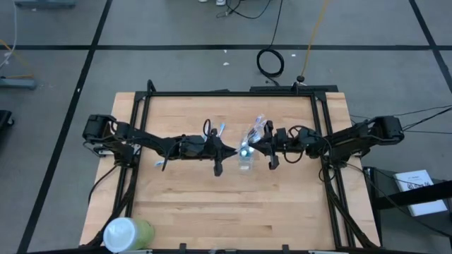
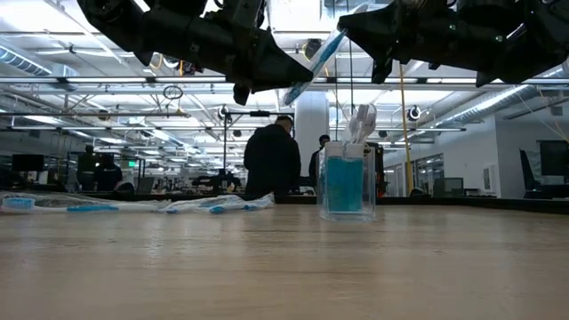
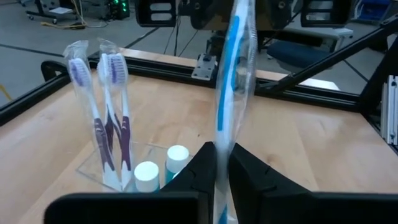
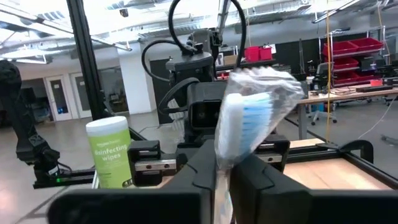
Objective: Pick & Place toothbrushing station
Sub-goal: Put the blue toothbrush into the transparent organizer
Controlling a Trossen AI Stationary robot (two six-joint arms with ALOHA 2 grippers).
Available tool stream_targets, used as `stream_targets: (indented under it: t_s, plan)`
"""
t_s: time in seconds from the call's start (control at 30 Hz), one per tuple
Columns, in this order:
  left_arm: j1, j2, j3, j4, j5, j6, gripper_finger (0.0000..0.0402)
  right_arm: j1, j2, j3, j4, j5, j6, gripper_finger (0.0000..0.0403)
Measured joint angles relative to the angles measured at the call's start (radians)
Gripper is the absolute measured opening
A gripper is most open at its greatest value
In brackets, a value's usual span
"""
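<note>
A blue-and-white toothbrush (image 2: 316, 58) in a clear wrapper hangs in the air above the table's middle, between both grippers. My left gripper (image 3: 222, 152) is shut on its handle part and my right gripper (image 4: 225, 158) is shut near its head. Just below stands the small clear cup (image 2: 347, 187) on its base, holding three purple brushes (image 3: 109, 124) and white-capped tubes (image 3: 147, 174). More wrapped brushes (image 2: 213, 204) lie flat on the table toward the left. My left gripper pinches the wrapped toothbrush's handle (image 3: 222, 134) between its two fingers, coming about level from the table's left. The brush runs on ahead of the fingers toward the other gripper, slanting upward and clear of the table. My right gripper pinches the wrapped brush just below its bristle head (image 4: 227, 146) between its two fingers, coming from the table's right. The head (image 4: 249, 115) and crumpled wrapper stand out above the fingers, lifted clear.
A pale-green wipes container (image 1: 127, 233) stands at the table's near left corner. More wrapped brushes (image 1: 258, 127) lie to the left of the cup. A black frame (image 1: 233, 93) borders the table. A person (image 2: 271, 160) stands in the room beyond.
</note>
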State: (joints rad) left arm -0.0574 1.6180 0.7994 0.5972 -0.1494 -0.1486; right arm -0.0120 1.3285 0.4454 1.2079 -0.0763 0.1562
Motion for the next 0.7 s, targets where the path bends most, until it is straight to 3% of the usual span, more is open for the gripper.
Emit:
stream_targets:
  t_s: [0.3, 0.47, 0.7]
  plan:
    - [0.001, -0.017, 0.000, -0.030, -0.018, -0.029, 0.0064, 0.000, -0.007, 0.000, -0.021, -0.008, -0.019, 0.0010]
    - [-0.014, -0.130, -0.001, -0.158, -0.092, -0.022, 0.0100, 0.001, -0.082, 0.000, -0.114, -0.011, -0.038, 0.0010]
    - [-0.043, -0.283, 0.000, -0.266, -0.092, 0.015, 0.0157, 0.001, -0.214, 0.000, -0.340, -0.060, -0.011, 0.0010]
